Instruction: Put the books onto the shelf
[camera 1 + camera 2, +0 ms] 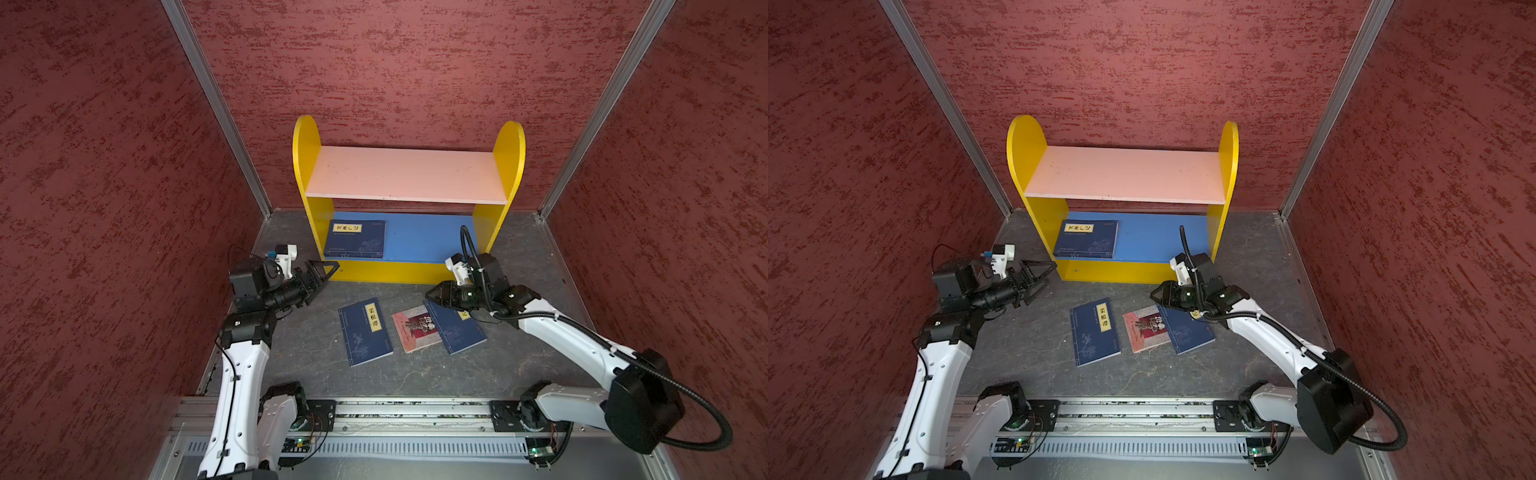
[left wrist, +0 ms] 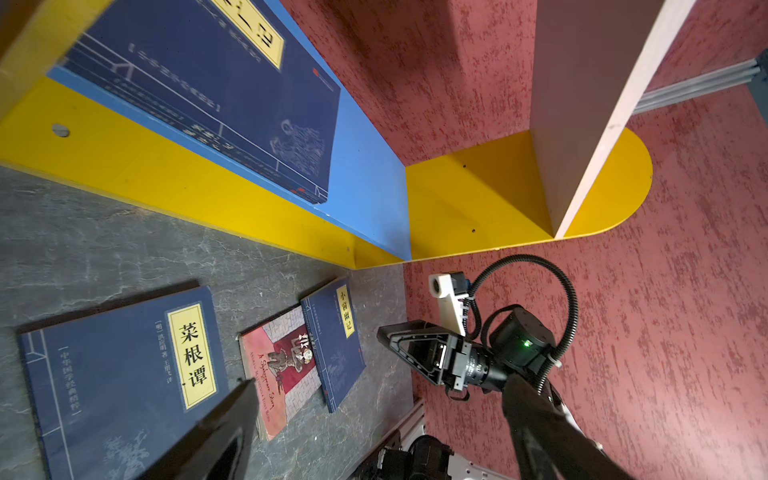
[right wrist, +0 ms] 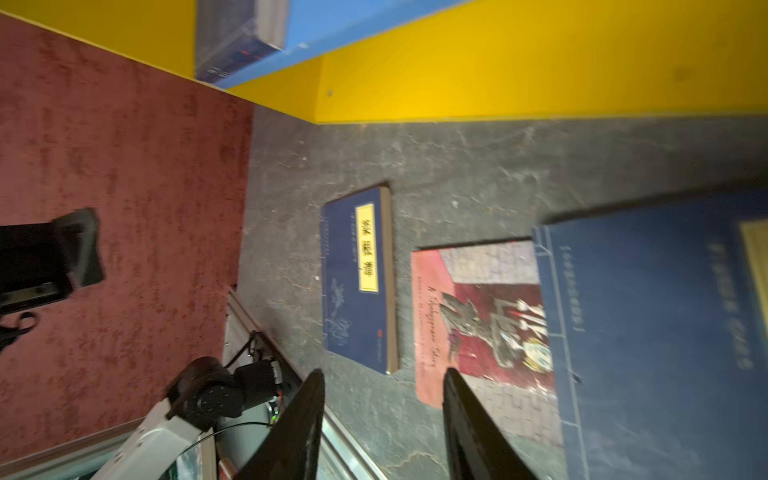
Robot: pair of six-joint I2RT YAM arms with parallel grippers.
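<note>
Right wrist view alone shows the right fingers (image 3: pixel 300 424) parted and empty; both top views show the left fingers (image 1: pixel 1036 289) spread wide.

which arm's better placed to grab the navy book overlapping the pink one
Probably right: the right gripper hovers over the far end of that navy book, jaws parted, empty. The left gripper is by the shelf, beyond the lone navy book.
</note>
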